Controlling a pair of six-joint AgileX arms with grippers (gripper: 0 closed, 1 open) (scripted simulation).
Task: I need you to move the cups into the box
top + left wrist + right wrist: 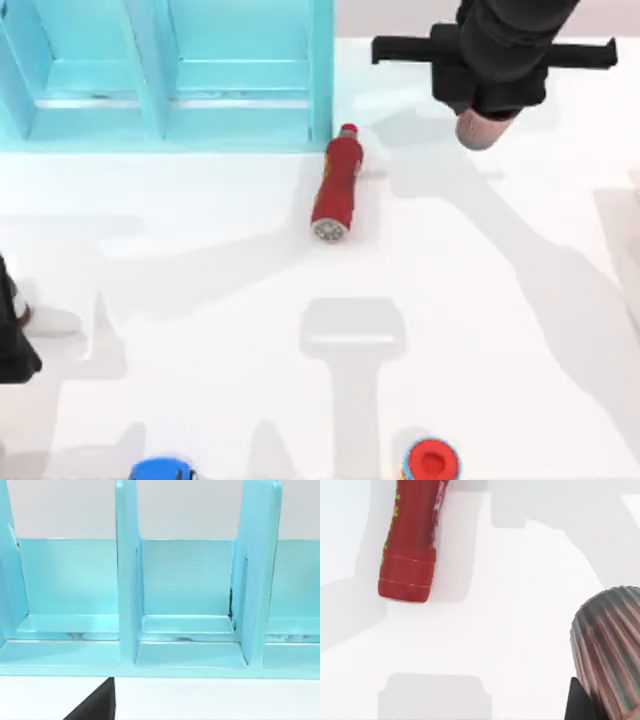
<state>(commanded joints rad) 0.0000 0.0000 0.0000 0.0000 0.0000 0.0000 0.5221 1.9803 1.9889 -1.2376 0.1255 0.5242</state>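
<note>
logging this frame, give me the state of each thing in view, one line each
brown ribbed cup: held in the right tool, above the table at the top view's upper right, outside the box
right tool: shut on the brown ribbed cup
box: upright, compartments in view hold no cup
red bottle: lying on its side beside the box
left arm: parked at the top view's left edge

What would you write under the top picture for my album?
Right pincer carries the brown cup near the blue box; a red bottle lies below.
</note>
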